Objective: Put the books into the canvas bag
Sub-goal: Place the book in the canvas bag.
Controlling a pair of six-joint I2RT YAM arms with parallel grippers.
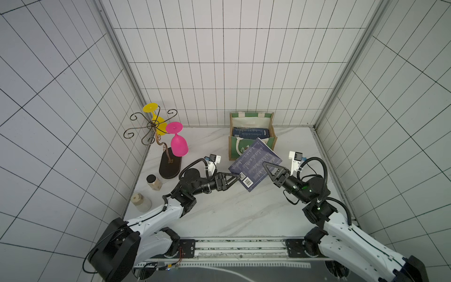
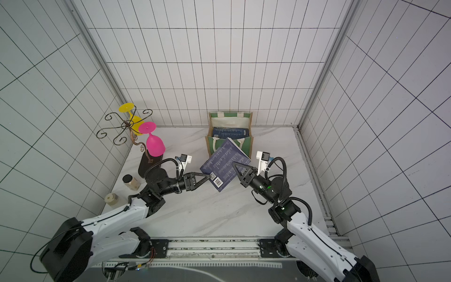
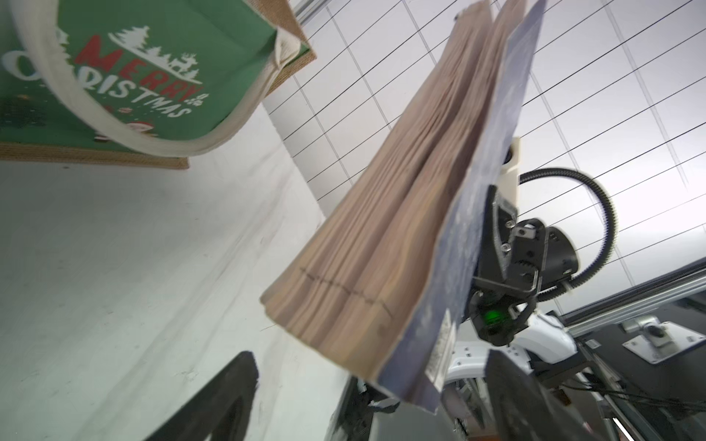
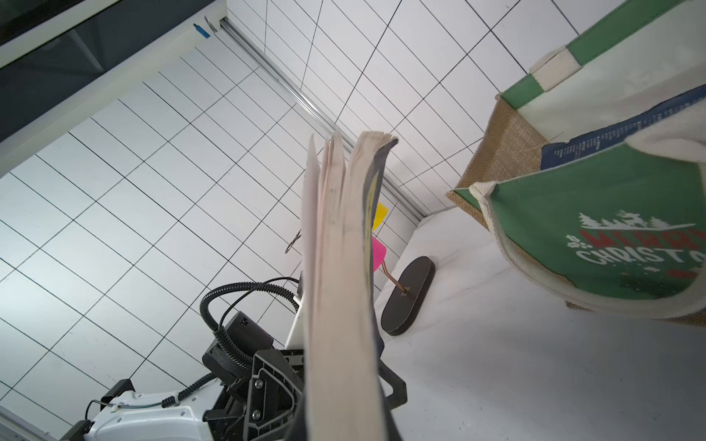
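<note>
**A navy book [image 1: 253, 161] held in the air just at 6 o'clock of the canvas bag [image 1: 251, 121], which stands at 12 o'clock on the counter [image 1: 219, 214].**

The right end effector [image 1: 266, 164] is clamped on the book's 3 o'clock side and carries it clear of the counter. The left end effector [image 1: 238, 177] stands open with its jaws astride the barcode corner at 8 o'clock, gripping nothing. A second navy book [image 1: 250, 133] already lies in the bag. Hazards, as judged from here:
- The book sits skewed to the bag's mouth, so a corner may snag the front rim.
- The pages fan loose in both wrist views and could catch the drooping handle [image 3: 160, 144].
- A nudge might shove or tip the light bag.
- A one-sided grip may let the book slip.
</note>
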